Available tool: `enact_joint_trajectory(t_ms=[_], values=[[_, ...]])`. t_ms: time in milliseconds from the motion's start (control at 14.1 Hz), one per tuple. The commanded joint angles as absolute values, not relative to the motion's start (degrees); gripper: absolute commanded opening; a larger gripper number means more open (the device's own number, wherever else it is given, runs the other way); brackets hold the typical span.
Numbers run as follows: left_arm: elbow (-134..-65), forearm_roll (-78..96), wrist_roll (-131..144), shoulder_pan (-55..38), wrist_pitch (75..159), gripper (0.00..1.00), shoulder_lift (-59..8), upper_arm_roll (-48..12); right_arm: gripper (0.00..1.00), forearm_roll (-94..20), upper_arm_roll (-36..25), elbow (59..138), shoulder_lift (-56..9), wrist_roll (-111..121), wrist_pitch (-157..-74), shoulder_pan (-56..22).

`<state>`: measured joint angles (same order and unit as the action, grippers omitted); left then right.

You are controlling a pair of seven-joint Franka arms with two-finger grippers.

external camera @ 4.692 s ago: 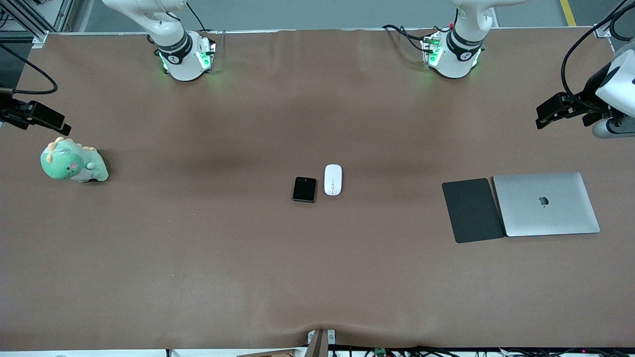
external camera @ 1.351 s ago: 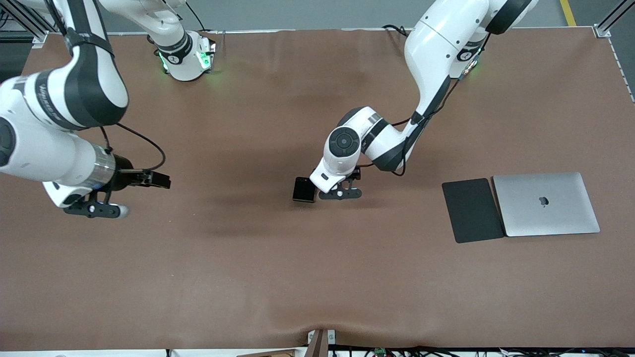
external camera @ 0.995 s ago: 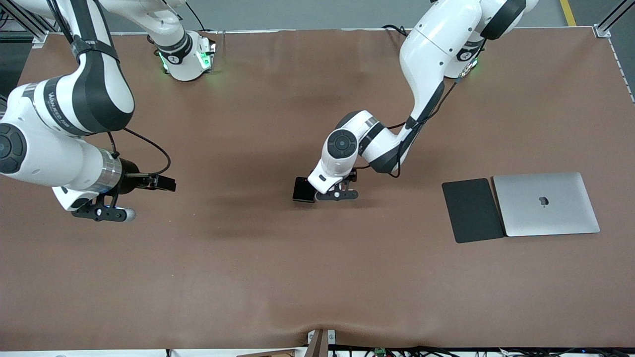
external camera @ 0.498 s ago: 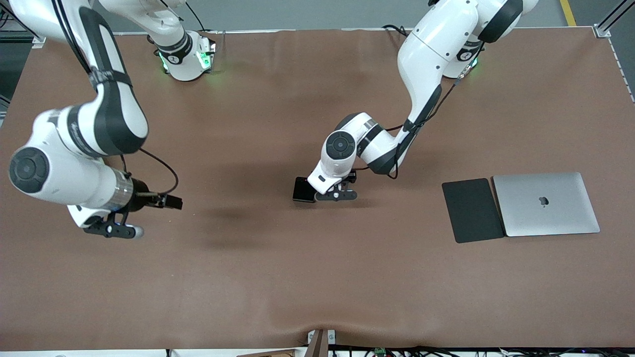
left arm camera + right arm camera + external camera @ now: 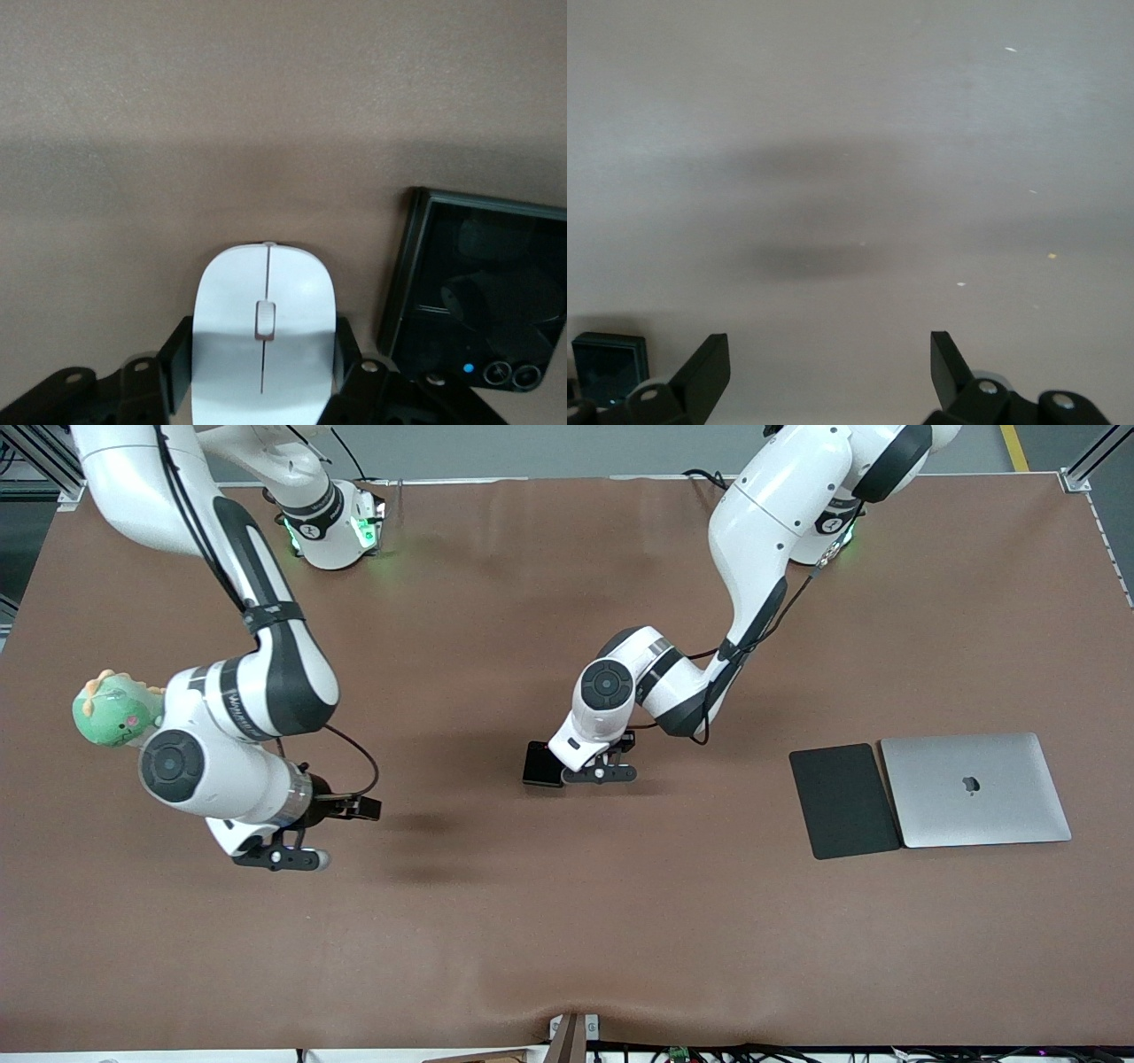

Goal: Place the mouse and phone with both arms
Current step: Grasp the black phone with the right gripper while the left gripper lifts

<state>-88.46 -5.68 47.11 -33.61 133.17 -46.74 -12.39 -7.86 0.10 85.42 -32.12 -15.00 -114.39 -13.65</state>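
Comparing with half a second earlier: right gripper [image 5: 282, 857] shifted toward table centre and nearer the front camera, uncovering the green plush dinosaur [image 5: 111, 710] at the right arm's end of the table; left gripper [image 5: 601, 772] unchanged in position. Right gripper over bare brown table covering [image 5: 567, 921], jaws spread wide, holding nothing. Left gripper lowered at mid-table, black fingers [image 5: 177, 363] flanking both sides of the mouse [image 5: 263, 341], apparently touching it, though contact not fully visible. Mouse: white, glossy, oval, thin grey centre line, resting on the table. Phone [image 5: 539, 763]: black, glossy, nearly square, rounded corners, flat just beside the mouse, toward the right arm's end. Matte dark grey pad [image 5: 843, 801] and silver laptop [image 5: 974, 789], closed, edge to edge toward the left arm's end.
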Motion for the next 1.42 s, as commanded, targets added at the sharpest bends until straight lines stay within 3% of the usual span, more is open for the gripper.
enact_joint_trajectory(t_ms=[0, 142, 427, 1066, 1351], values=[[-87.2, -7.4, 48.7, -34.5, 133.6, 0.60, -47.5, -11.8, 1.00, -8.3, -0.3, 78.9, -37.5, -18.4, -113.9, -14.0], [-87.2, -7.5, 48.6, -34.5, 133.6, 0.55, -47.2, -11.7, 1.00, -8.3, -0.2, 76.0, -40.2, -22.0, -115.2, -15.3], [-87.2, -7.6, 48.4, -33.5, 133.0, 0.56, -45.4, -11.4, 1.00, -8.2, -0.3, 75.7, -41.4, -28.0, -115.3, -19.7], [-87.9, -7.5, 34.8, -20.9, 121.7, 0.56, -31.9, -11.6, 1.00, -8.3, -0.2, 76.1, -44.5, -32.4, -115.9, -29.2], [-88.4, -7.5, 28.0, -14.6, 116.0, 0.56, -28.7, -11.6, 1.00, -9.0, -0.2, 77.1, -47.2, -32.5, -124.3, -34.3]])
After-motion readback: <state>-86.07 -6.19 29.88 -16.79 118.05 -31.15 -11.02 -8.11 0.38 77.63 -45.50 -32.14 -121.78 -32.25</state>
